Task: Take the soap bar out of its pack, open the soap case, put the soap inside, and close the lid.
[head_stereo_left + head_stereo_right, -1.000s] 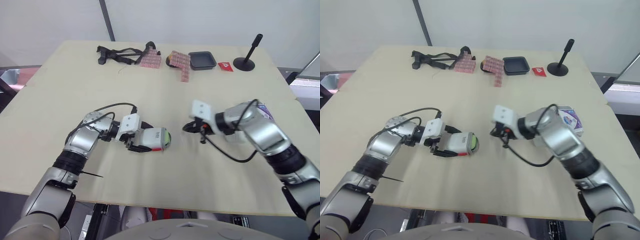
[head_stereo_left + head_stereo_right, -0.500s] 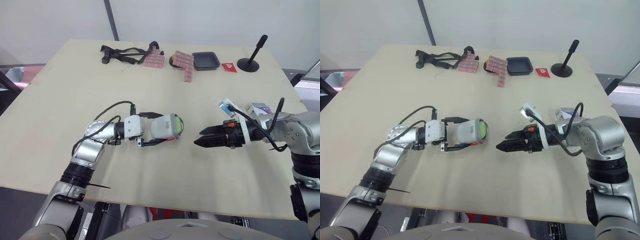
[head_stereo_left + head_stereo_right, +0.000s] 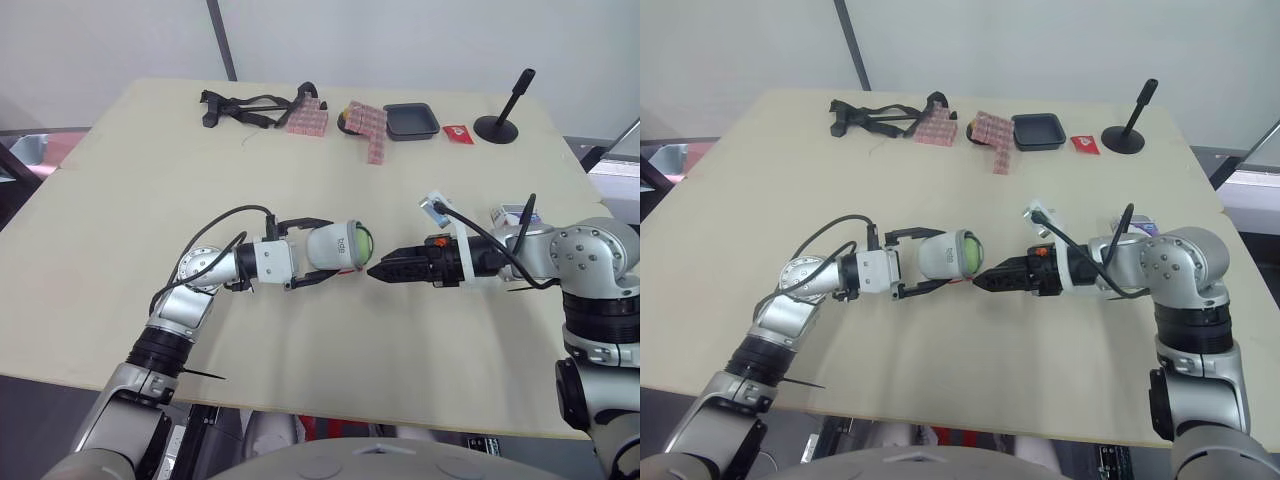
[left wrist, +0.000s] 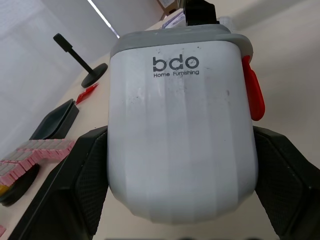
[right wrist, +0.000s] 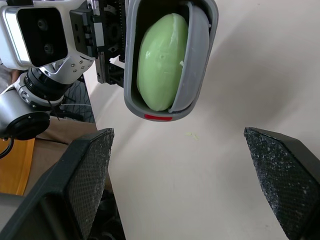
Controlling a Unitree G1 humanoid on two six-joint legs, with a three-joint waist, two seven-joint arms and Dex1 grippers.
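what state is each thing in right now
soap case, held sideways in the left gripper, lid not shut
soap, inside the soap case, showing at its open end
left gripper, shut on the soap case
right gripper, open and empty, tips close to the open end
soap pack, on the table behind the right arm, mostly hidden

Over the middle of the table (image 3: pixel 120 210), soap case (image 3: pixel 345 245) in the left gripper (image 3: pixel 330 250), soap (image 5: pixel 162 62) inside, right gripper (image 3: pixel 374 271) just right of it. Along the far edge, left to right: straps (image 3: pixel 240 103), tray (image 3: pixel 411 121), stand (image 3: pixel 497 128). By the right edge, soap pack (image 3: pixel 512 212).
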